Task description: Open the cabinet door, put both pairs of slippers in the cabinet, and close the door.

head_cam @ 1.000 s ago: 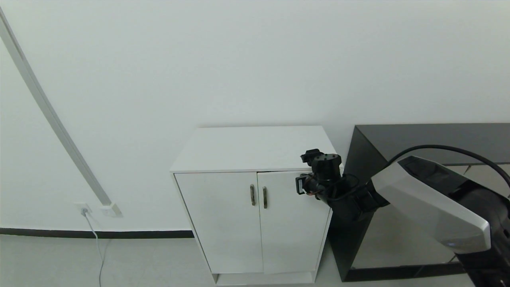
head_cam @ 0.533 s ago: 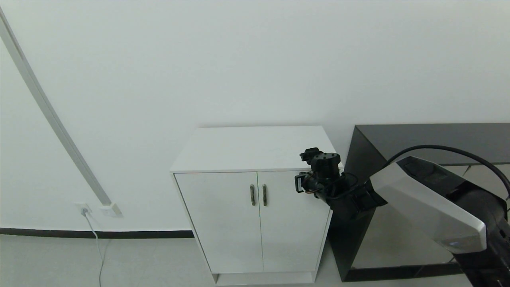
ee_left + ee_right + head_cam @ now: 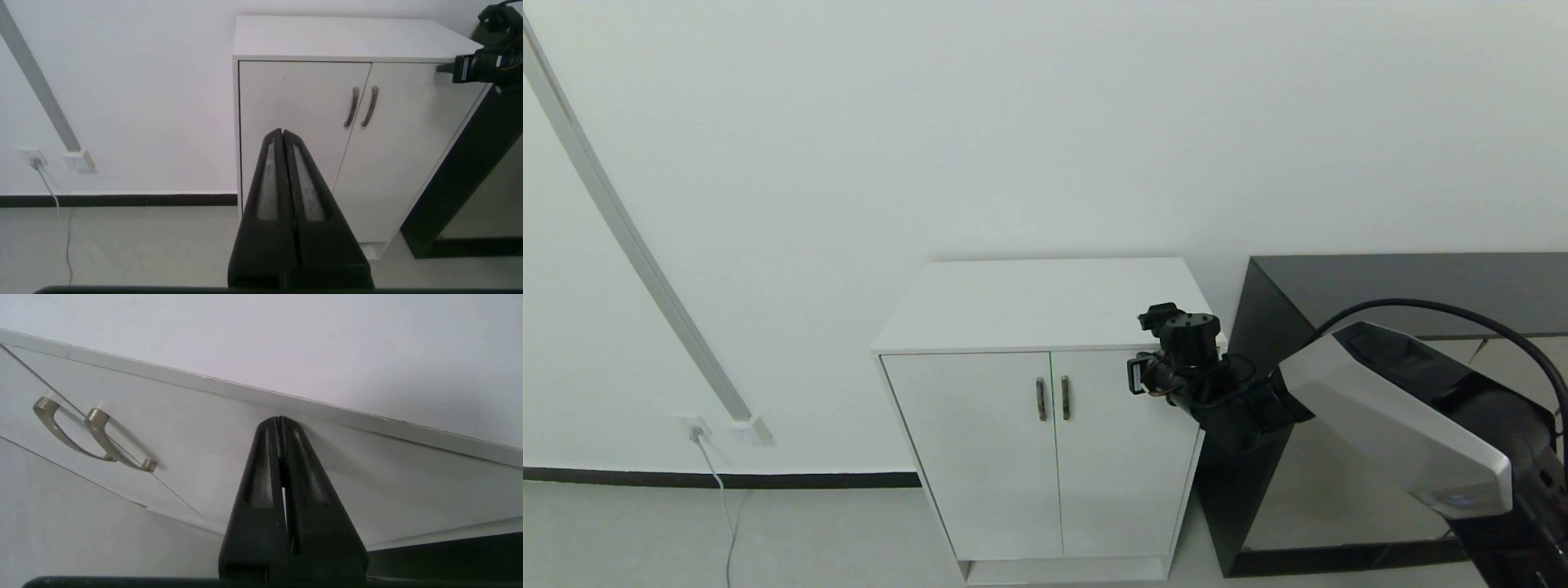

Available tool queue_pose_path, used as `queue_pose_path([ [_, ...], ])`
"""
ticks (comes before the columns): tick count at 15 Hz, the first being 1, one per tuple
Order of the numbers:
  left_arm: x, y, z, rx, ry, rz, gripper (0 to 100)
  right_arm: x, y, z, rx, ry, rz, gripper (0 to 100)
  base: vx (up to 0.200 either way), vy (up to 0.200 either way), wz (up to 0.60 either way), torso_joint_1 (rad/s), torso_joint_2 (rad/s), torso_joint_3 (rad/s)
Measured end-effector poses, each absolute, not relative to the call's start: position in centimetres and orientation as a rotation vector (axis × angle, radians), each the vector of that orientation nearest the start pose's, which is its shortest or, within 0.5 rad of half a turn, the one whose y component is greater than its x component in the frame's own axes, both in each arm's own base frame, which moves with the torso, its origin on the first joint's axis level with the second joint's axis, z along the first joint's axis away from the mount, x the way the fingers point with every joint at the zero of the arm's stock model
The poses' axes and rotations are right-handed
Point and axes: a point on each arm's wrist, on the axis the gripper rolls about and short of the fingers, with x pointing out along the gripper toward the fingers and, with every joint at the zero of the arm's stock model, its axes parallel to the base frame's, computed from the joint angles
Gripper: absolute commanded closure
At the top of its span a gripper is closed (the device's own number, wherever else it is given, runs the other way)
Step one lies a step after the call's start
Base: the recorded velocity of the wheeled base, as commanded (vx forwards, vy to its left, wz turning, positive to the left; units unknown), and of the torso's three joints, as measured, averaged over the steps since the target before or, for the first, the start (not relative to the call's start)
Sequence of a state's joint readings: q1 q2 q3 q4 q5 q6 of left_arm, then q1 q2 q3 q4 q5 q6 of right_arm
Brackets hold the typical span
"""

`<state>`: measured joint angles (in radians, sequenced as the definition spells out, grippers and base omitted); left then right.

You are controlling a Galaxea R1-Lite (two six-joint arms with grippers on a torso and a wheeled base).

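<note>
The white cabinet stands against the wall with both doors flush and shut, its two metal handles side by side at the centre seam. My right gripper is shut with nothing in it, its tip close against the upper part of the right door, to the side of the handles. My right wrist sits at that door's top right corner. My left gripper is shut and empty, held back from the cabinet and pointing at its left door.
A black cabinet with a glossy front stands directly right of the white one. A wall socket with a hanging cable and a slanted white conduit are on the left. Bare floor lies left of the cabinet.
The right door stood slightly ajar a second ago and now sits flush. My right wrist has moved a little toward the door.
</note>
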<state>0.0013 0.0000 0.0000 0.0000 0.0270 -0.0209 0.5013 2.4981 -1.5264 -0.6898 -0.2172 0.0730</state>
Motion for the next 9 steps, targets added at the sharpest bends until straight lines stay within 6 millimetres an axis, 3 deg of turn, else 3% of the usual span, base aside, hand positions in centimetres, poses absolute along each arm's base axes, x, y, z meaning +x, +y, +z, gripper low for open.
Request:
queue_pose_path([
  [4, -2.3, 0.1, 7.5, -0.021, 0.000, 0.027, 100, 42.5, 22.6, 4.7, -0.030, 0.301, 0.263, 100, 0.000, 0.000, 0.00, 0.000, 0.00, 0.000],
  [9, -2.3, 0.0, 7.5, -0.021, 0.000, 0.024, 100, 38.4, 19.7, 5.0, -0.024, 0.294, 0.246, 100, 0.000, 0.000, 0.00, 0.000, 0.00, 0.000],
])
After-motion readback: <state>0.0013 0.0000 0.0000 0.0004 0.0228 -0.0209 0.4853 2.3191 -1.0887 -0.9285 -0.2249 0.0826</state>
